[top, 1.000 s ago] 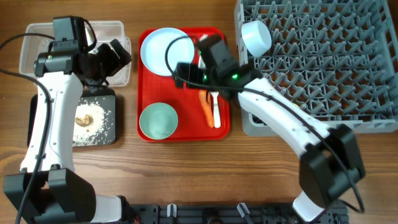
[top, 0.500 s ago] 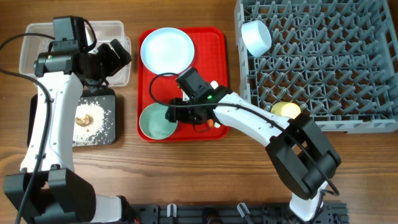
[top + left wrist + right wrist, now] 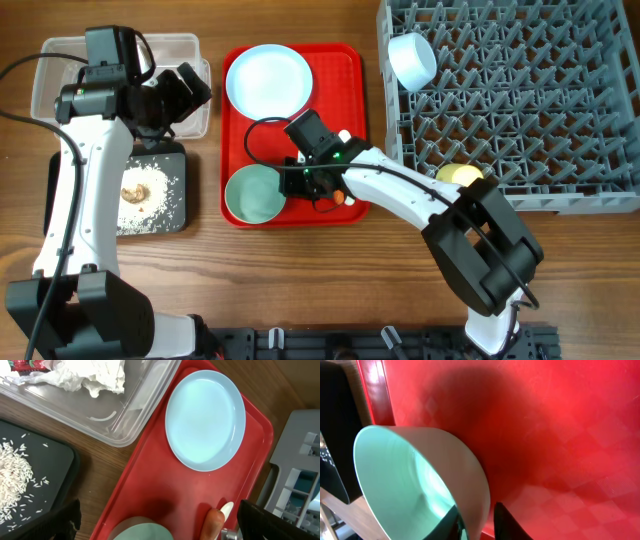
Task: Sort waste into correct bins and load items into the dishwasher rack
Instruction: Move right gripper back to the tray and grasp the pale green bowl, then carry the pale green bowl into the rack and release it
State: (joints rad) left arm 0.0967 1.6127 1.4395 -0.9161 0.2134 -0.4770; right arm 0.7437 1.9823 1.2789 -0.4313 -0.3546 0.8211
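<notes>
Wooden table (image 3: 300,275), red tray (image 3: 348,60) central. Right gripper (image 3: 479,524): newly moved from beside plate (image 3: 268,80) to bowl (image 3: 255,195) at tray's near-left corner, jaws narrowed from wide onto its rim; likely rack-bound.

Left gripper (image 3: 190,85): fully spread, empty, left of tray.

- **On tray:** carrot (image 3: 212,522), spoon (image 3: 226,508).
- **Rack (image 3: 520,100), right of tray:** second bowl (image 3: 412,58), cup (image 3: 460,176).
- **Tub (image 3: 60,75):** tissue (image 3: 100,375), wrapper (image 3: 27,364).
- **Black tray (image 3: 172,218):** rice (image 3: 155,195), lump (image 3: 135,187).

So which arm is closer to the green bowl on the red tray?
Right. The right gripper is at the green bowl, gripping its rim. The left gripper hangs open over the clear tub, off beyond the red tray's edge.
</notes>
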